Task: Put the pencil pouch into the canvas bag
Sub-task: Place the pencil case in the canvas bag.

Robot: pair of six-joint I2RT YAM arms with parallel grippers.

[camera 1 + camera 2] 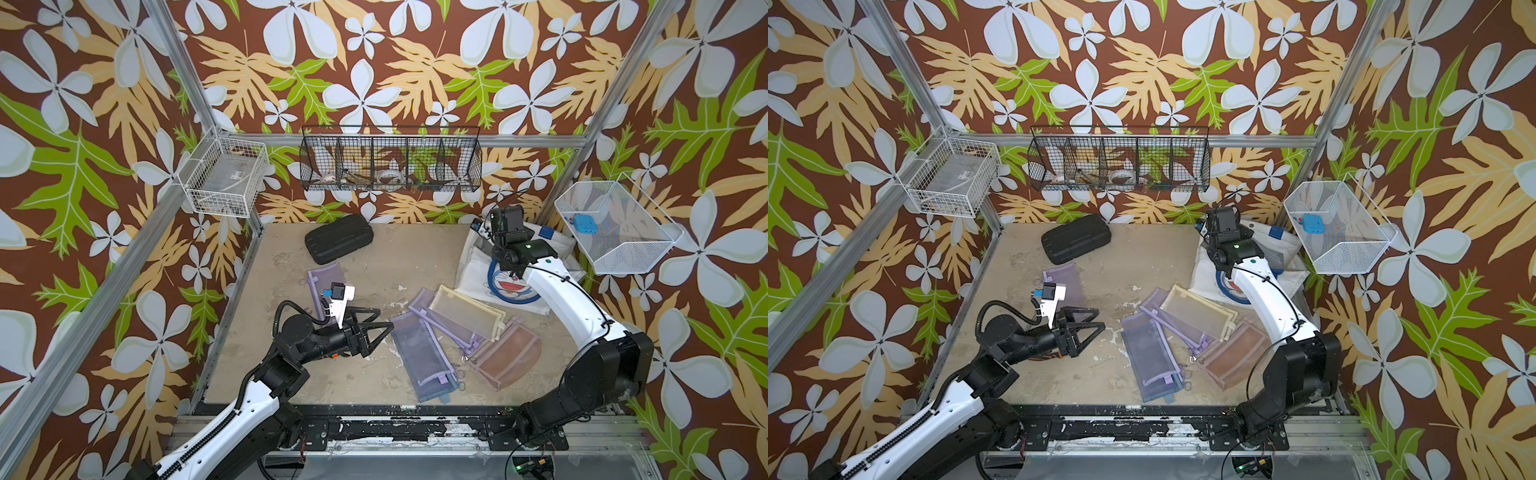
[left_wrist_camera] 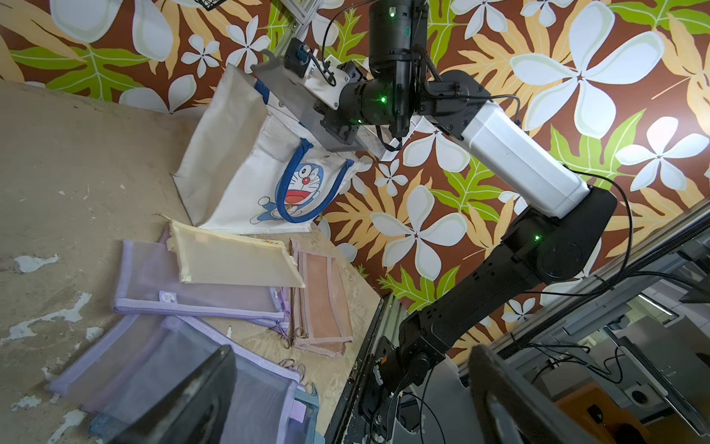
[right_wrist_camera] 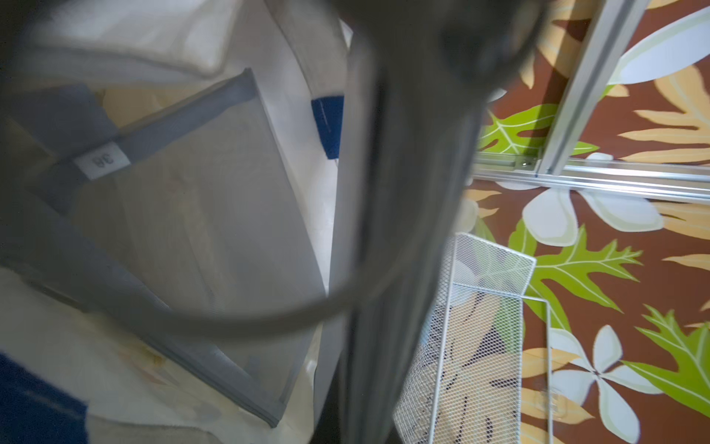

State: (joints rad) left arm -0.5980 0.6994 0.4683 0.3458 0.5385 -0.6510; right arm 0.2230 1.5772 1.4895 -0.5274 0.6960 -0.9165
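Left gripper (image 1: 386, 318), jaws apart, hovers empty beside spare purple pouches (image 1: 419, 353). Right gripper (image 2: 338, 134) is clamped on the grey pencil pouch (image 2: 280, 88), holding it at the mouth of the canvas bag (image 2: 238, 173), apparently for dropping in.

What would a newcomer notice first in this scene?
The loud flower-and-leaf wallpaper on the walls strikes first. Next, the heap of pastel mesh pencil pouches right of the middle. At the far right, the right pincer holds a grey mesh pouch at the mouth of the white canvas bag with a cartoon cat.
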